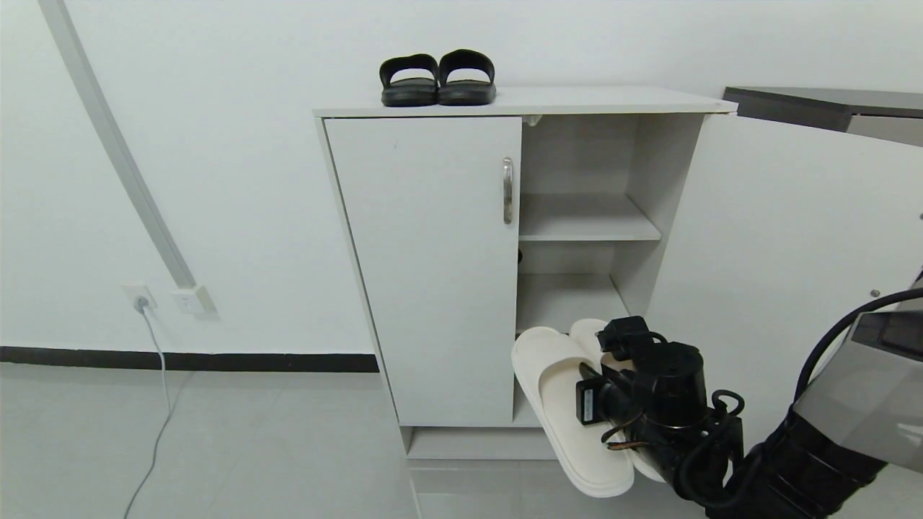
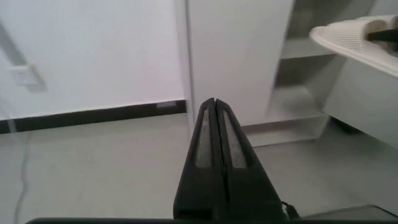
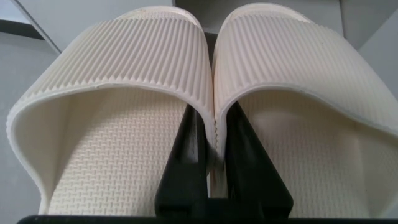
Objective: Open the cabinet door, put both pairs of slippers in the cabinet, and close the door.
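Cream slippers (image 1: 551,375) with ribbed straps, black slippers (image 1: 438,79), white cabinet (image 1: 425,288), grey floor tiles (image 1: 252,447)

The head view looks forward and down from well before the cabinet (image 1: 433,274), taking in its top, its whole front and the floor (image 1: 252,447) at its foot. The left wrist view looks along its own claw (image 2: 214,102), from before the cabinet's closed door, at its lower front. The right wrist view sits close against the white slippers (image 3: 124,74) before the cabinet's open lower shelves, and all three views share those slippers.
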You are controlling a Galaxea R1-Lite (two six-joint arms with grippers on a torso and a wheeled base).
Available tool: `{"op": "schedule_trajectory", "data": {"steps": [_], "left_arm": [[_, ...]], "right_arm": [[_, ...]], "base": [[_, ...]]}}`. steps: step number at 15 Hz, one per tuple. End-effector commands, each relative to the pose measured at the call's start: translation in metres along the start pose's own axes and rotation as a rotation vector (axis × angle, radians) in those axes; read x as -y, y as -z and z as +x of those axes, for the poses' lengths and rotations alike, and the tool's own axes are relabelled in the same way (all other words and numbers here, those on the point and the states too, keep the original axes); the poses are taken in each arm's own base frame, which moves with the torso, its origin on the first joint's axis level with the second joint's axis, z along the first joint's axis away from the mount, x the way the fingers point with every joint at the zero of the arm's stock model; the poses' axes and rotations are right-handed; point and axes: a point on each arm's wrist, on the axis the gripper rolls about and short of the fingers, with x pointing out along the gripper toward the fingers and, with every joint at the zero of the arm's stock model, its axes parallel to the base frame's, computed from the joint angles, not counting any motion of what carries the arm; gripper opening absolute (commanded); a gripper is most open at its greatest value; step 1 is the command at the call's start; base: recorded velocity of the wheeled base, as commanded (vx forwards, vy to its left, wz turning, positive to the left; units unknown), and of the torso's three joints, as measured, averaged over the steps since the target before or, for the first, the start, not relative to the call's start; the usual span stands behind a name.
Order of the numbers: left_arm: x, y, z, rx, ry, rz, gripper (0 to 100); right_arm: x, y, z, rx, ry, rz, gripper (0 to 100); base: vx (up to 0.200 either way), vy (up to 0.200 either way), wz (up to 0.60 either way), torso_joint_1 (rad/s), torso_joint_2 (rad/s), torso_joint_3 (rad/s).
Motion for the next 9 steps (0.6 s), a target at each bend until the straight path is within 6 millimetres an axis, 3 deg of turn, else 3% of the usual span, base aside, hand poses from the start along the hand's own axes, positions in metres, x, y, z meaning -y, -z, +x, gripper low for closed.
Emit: {"op": "schedule_trajectory", "data": {"steps": [1,5,7,9], "left_arm": [[0.000,-0.001,0.000,0.012,0.011,0.006,0],[0.002,0.001,-0.005,0.078,-0.041,-0.025,0],[0.002,0.001,-0.005,0.079,-0.046,-0.028,0],[0.002,0.001,-0.005,0.078,-0.043,-0.022,0]], "right_arm": [[-0.001,0.002,0.000,0.002,-0.005,-0.003,0],[-0.004,0.009,0.004,-0.010,-0.006,-0.010,0],[-0.007,0.012,0.013,-0.002,0.038,-0.011,0],[-0.014,0.006,0.036,0.066,0.146,0.008,0]], "base": [[0.000,0.000,0.00,0.000,0.00,0.000],[0.000,0.000,0.00,0.000,0.00,0.000],[0.000,0.000,0.00,0.000,0.00,0.000],[0.000,0.000,0.00,0.000,0.00,0.000]]}}
